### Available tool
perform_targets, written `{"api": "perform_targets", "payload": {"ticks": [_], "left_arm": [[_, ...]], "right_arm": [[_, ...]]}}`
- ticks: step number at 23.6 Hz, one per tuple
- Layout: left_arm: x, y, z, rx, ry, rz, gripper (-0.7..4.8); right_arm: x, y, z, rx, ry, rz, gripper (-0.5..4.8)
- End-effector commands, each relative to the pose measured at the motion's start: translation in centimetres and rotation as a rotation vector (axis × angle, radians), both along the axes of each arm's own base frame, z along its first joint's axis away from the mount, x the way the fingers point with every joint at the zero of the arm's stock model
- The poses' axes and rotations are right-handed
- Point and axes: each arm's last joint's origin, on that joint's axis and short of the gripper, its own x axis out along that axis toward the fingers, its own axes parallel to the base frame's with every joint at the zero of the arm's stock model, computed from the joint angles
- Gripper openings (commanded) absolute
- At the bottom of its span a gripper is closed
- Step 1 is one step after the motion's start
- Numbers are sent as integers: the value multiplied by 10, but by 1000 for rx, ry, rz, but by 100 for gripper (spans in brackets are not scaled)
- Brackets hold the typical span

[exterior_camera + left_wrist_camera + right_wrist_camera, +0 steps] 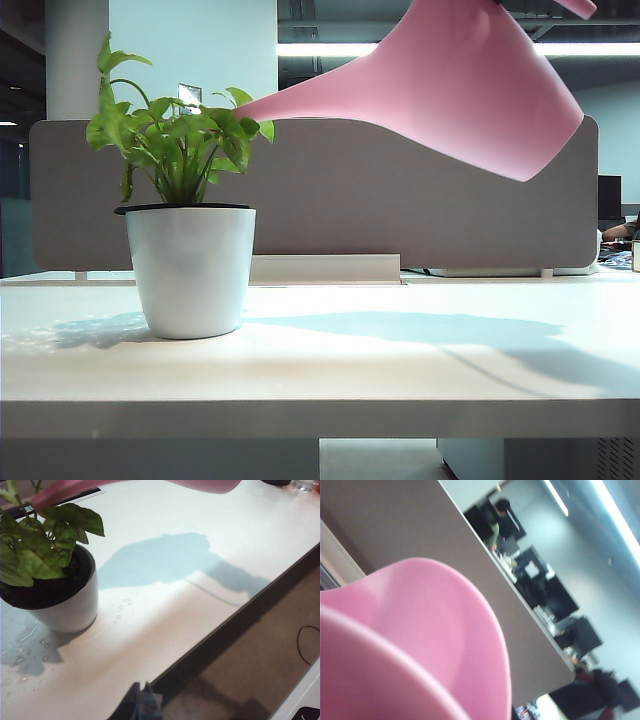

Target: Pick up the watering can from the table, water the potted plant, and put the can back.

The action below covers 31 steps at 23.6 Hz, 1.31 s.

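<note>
The pink watering can (470, 90) hangs tilted in the air above the table (400, 360). Its long spout (270, 103) reaches over the leaves of the potted plant (180, 140), whose white pot (190, 270) stands at the left. In the right wrist view the watering can (420, 640) fills the near field and hides my right gripper's fingers, which carry it; that gripper is outside the exterior view. My left gripper (141, 687) is shut and empty, high above the table's front edge, apart from the potted plant (40, 550). The watering can's spout (65, 487) passes above the leaves.
A grey partition panel (400, 210) runs along the back of the table. Water droplets (122, 607) lie on the tabletop beside the pot (75, 610). Past the front edge (240, 605) is floor with a cable loop (307, 645). Desks and a person (497, 520) sit beyond the panel.
</note>
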Motion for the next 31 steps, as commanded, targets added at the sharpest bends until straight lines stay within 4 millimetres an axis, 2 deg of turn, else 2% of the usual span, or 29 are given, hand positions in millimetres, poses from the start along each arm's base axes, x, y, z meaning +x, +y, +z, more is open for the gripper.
{"api": "perform_targets", "payload": {"ticks": [1,6,16,21,26,31], "left_arm": [[-1,0,2,-8,-11,-5,3],[-1,0,2,-9,-11,-5,3],[-1,0,2,-9,-11,-5,3],[-1,0,2,-8,-11,-5,3],[-1,0,2,-8,-11,-5,3],[-1,0,2,-9,-11,-5,3]], "right_arm": [[3,1,3,220,-5,-2,-1],[4,2,-10,400,46,26,-1],[-2,-1,-64,672,-17,68,-1],[-3,-1,-103,791,-61,102,-1],[16,5,-164,846,-37,105,-1],[28,10,-197,849,-47,111,-1]]}}
